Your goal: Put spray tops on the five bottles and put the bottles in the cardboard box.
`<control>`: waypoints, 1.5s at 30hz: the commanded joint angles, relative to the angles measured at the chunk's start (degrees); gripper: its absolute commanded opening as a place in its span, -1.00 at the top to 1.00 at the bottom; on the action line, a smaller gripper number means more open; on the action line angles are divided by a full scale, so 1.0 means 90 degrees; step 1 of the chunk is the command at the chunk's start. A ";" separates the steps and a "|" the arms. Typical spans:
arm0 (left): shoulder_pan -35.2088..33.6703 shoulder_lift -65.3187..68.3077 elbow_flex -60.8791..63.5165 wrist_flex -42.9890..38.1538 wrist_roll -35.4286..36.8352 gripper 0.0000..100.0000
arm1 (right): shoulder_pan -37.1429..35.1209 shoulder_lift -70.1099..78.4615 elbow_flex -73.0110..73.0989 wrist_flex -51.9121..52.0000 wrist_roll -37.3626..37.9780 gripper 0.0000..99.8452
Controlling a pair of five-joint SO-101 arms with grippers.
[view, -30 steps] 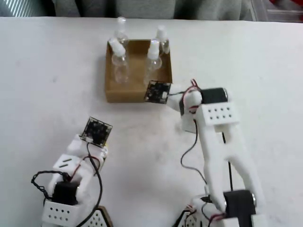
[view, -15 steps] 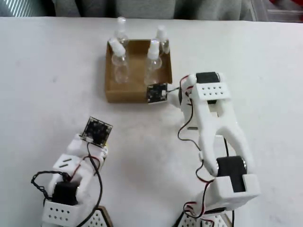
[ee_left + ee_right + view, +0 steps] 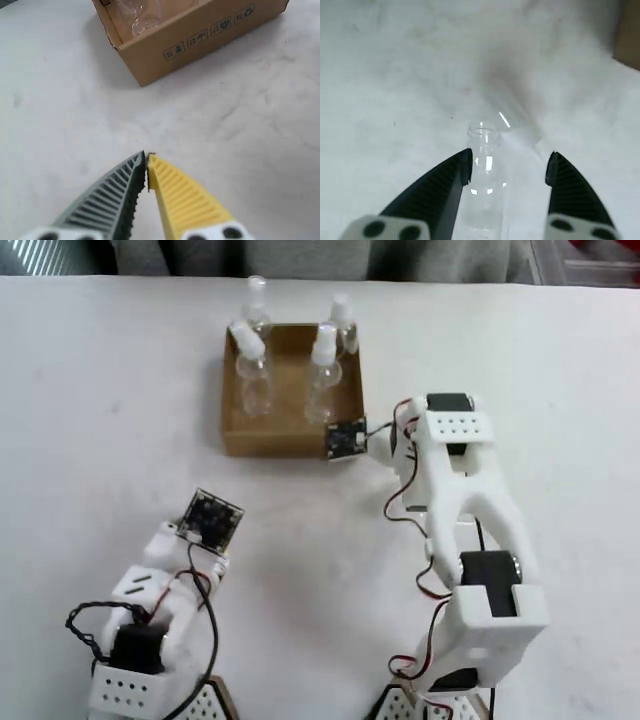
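Observation:
The cardboard box (image 3: pixel 240 440) sits at the table's far middle. Two clear bottles with white spray tops (image 3: pixel 252 375) (image 3: pixel 322 370) stand inside it, and two more (image 3: pixel 258 298) (image 3: pixel 343 322) stand at its far edge. A clear bottle without a top (image 3: pixel 485 165) stands upright between the fingers of my open right gripper (image 3: pixel 509 155), closer to one finger and not clamped. The right arm (image 3: pixel 455 430) is beside the box's near right corner. My left gripper (image 3: pixel 146 159) is shut and holds nothing, low over the bare table in front of the box (image 3: pixel 200 40).
The left arm (image 3: pixel 150 610) rests at the near left of the white table (image 3: pixel 120 420). Red and black cables run along both arms. A dark strip lies beyond the table's far edge.
The right arm has shifted slightly right, still by the box's near right corner. The left wrist has tipped slightly.

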 commanded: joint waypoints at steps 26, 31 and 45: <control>-0.0015 -0.0083 -0.0020 -0.0156 -0.0059 0.95 | -0.0054 0.1597 -0.1299 -0.0103 -0.0078 0.60; -0.0015 -0.0083 -0.0020 -0.0166 -0.0059 0.95 | -0.0015 0.1636 -0.1514 -0.0103 -0.0088 0.97; -0.0024 -0.0083 -0.0020 -0.0166 -0.0059 0.95 | 0.0015 0.1587 -0.3976 0.0513 -0.5304 0.97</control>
